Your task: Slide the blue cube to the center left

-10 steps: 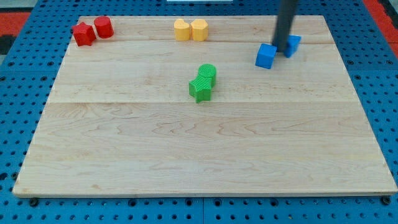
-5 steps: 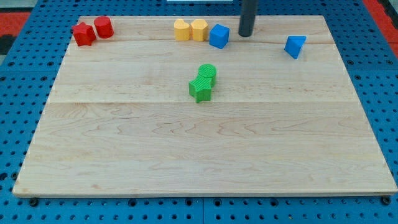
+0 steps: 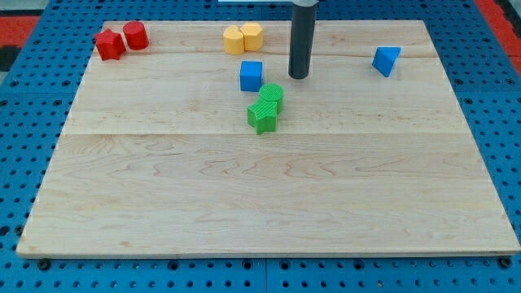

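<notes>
Tip (image 3: 299,76) near blue cube (image 3: 251,76), on its right, apart; cube just below yellow blocks (image 3: 243,37), above-left of green blocks (image 3: 265,107), upper middle of worktop (image 3: 269,203); no pincer on rod.

The way left of the blue cube (image 3: 251,76) is open; green blocks (image 3: 266,107) sit close below, yellow blocks (image 3: 242,37) above.

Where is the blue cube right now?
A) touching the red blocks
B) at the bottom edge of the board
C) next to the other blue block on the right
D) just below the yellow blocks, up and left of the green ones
D: the blue cube sits just under the yellow blocks and up-left of the green blocks, with my tip off to its right, not touching.
</notes>
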Motion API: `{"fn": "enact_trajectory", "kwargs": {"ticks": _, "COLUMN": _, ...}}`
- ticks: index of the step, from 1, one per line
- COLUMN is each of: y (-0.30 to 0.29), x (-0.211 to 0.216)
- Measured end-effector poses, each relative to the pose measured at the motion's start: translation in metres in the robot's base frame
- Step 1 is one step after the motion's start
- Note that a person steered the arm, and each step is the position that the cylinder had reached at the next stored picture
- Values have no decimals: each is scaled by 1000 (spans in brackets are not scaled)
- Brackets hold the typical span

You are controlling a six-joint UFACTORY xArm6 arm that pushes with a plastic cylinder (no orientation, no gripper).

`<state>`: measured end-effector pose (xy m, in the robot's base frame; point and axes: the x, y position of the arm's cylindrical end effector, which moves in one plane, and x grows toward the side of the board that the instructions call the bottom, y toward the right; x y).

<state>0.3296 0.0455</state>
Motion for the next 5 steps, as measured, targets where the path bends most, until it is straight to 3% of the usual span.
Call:
{"fn": "enact_trajectory", "kwargs": {"ticks": 1, "y": -109, "x": -15}}
{"fn": "enact_trajectory", "kwargs": {"ticks": 2, "y": -159, "x": -24}}
{"fn": "enact_trajectory", "kwargs": {"ticks": 4, "y": -290, "x": 38}}
{"fn": "enact_trajectory", "kwargs": {"ticks": 5, "y": -198, "x": 31}}
